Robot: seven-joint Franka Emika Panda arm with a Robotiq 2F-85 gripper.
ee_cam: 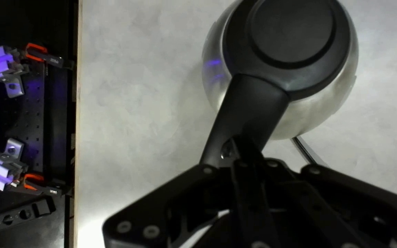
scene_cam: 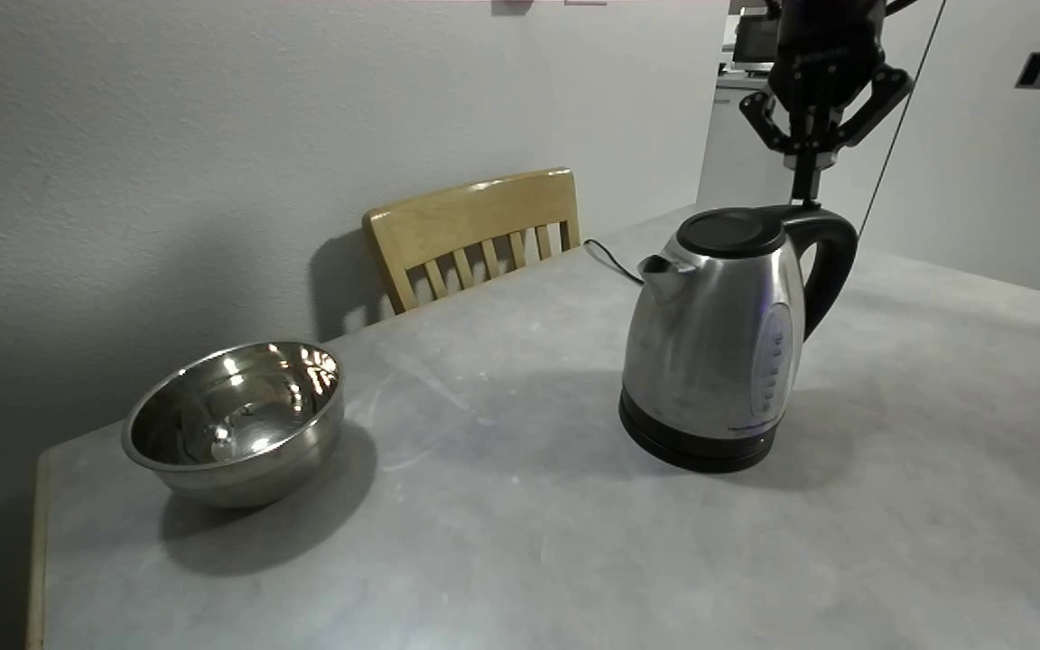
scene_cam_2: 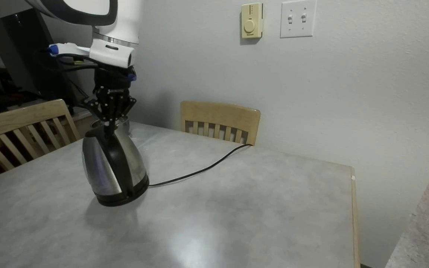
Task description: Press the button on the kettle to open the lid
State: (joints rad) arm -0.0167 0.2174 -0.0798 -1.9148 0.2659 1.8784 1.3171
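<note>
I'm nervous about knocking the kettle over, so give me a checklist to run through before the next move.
1. Stainless-steel electric kettle upright on the table: ok.
2. Black lid closed: ok.
3. Jaws shut together for a press: ok.
4. Gripper at the top of the black handle: ok.
5. Jaws centred on and touching the button: cannot tell; they partly hide it in the wrist view.
6. Power cord away from the gripper: ok, it runs off across the table.
</note>
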